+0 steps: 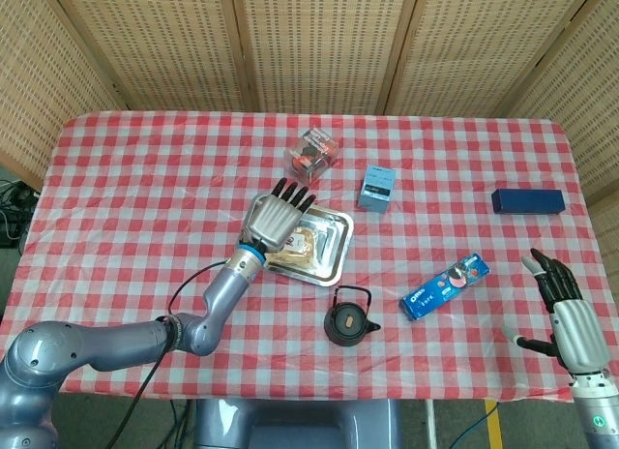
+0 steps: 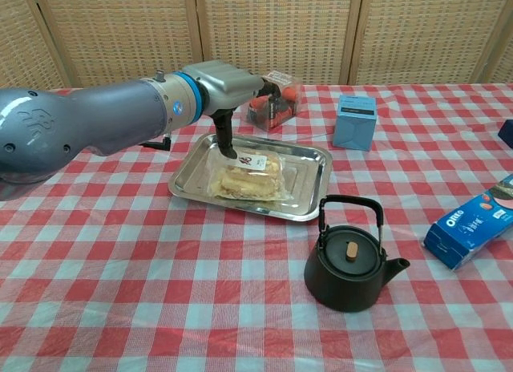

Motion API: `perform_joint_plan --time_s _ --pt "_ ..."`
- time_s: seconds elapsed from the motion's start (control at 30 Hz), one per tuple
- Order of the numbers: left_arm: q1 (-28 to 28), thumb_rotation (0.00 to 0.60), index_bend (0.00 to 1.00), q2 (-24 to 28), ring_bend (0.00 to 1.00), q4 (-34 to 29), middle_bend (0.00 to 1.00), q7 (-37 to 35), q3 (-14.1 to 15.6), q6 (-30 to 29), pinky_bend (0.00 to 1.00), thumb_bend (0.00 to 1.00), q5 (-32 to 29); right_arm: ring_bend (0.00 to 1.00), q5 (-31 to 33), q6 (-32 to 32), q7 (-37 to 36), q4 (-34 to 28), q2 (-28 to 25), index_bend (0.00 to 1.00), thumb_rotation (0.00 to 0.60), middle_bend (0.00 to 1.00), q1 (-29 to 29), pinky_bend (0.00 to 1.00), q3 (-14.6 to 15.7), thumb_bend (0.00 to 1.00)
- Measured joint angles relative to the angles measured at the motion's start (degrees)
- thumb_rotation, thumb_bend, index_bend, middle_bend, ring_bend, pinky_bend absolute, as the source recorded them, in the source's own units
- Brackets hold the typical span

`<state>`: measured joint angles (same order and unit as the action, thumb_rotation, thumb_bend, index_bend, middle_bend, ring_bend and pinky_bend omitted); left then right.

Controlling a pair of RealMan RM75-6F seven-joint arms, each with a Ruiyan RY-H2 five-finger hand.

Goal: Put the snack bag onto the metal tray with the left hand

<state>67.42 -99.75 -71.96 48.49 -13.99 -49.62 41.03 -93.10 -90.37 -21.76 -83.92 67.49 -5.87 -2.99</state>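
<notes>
The snack bag point(image 1: 300, 244) point(image 2: 244, 174), clear with pale biscuits and a white label, lies flat inside the metal tray point(image 1: 338, 244) point(image 2: 310, 176), toward its left half. My left hand point(image 1: 276, 220) point(image 2: 228, 83) hovers just above the bag with its fingers stretched out over the tray's far rim. It holds nothing, and its thumb hangs down close to the bag's label. Over the table's near right corner my right hand point(image 1: 569, 318) is raised, fingers spread and empty; it shows only in the head view.
A black kettle point(image 1: 348, 316) point(image 2: 350, 260) stands just in front of the tray. A blue cookie box point(image 1: 445, 286) point(image 2: 473, 222) lies to its right. Behind the tray are a clear box of red items point(image 1: 312, 155) point(image 2: 274, 99) and a light blue box point(image 1: 377, 186) point(image 2: 355, 121). A dark blue box point(image 1: 527, 200) lies far right.
</notes>
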Motion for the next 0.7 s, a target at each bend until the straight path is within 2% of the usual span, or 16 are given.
perform_joint_plan --time_s 0.23,0.37,0.57,0.7 --pt "-2.16 0.6 0.04 2.1 0.0 -4.04 0.0 -2.47 0.59 -2.74 0.0 0.16 1.05 0.0 -0.47 -0.33 0.66 -0.18 0.08 0.06 0.6 0.0 0.06 0.0 0.2 0.07" --pt "-5.07 0.6 0.04 4.77 0.0 -8.33 0.0 -5.0 1.49 -6.38 0.0 0.16 4.13 0.0 -0.86 -0.61 1.63 -0.4 0.22 0.06 0.6 0.0 0.12 0.0 0.34 0.07" --pt "-13.38 0.6 0.04 12.15 0.0 -17.55 0.0 -10.35 4.83 -16.51 0.0 0.12 12.6 0.0 -0.86 -1.24 3.15 -0.89 0.41 0.06 0.6 0.0 0.35 0.0 0.23 0.07" --pt "-21.86 0.6 0.03 18.21 0.0 -24.08 0.0 -15.95 9.06 -24.98 0.0 0.09 19.09 0.0 -0.55 -1.33 4.67 -1.05 0.71 0.05 0.6 0.0 0.39 0.0 -0.02 0.07"
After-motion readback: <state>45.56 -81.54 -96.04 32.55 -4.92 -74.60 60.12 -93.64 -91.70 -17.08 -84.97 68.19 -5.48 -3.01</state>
